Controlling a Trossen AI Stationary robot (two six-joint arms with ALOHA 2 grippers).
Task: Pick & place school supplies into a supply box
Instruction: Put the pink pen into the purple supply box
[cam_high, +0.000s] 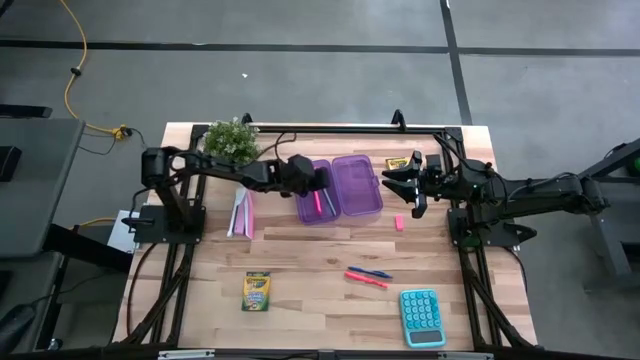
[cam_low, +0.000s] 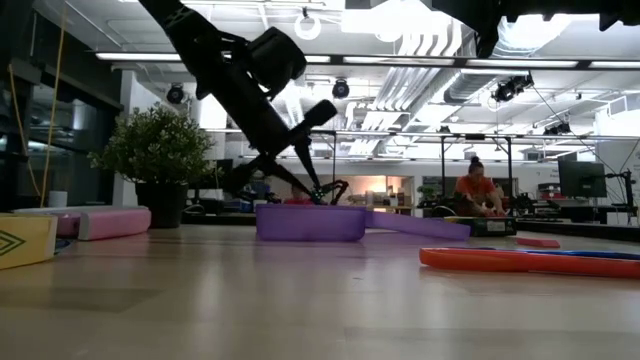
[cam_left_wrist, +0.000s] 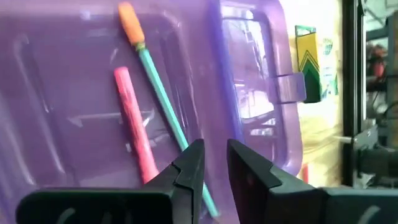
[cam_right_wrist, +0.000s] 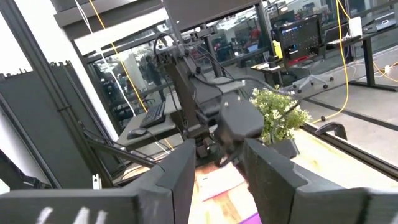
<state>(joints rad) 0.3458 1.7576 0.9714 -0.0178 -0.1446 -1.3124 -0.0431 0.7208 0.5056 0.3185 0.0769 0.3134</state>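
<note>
The table (cam_high: 300, 260) is pale wood in planks, with a smooth, faintly sheened top, framed by black metal bars. The supply box (cam_high: 340, 188) is translucent purple plastic, glossy and smooth, its moulded floor catching light around a matt pink marker (cam_left_wrist: 134, 121) and a slim teal pencil (cam_left_wrist: 163, 102) with an orange rubbery tip. The left gripper (cam_left_wrist: 214, 168) has matt black plastic fingers, the crayon box (cam_high: 257, 291) looks like printed card, and the calculator (cam_high: 422, 317) is smooth teal plastic.

Potted plant (cam_right_wrist: 280, 115) beyond parted jaws
</note>
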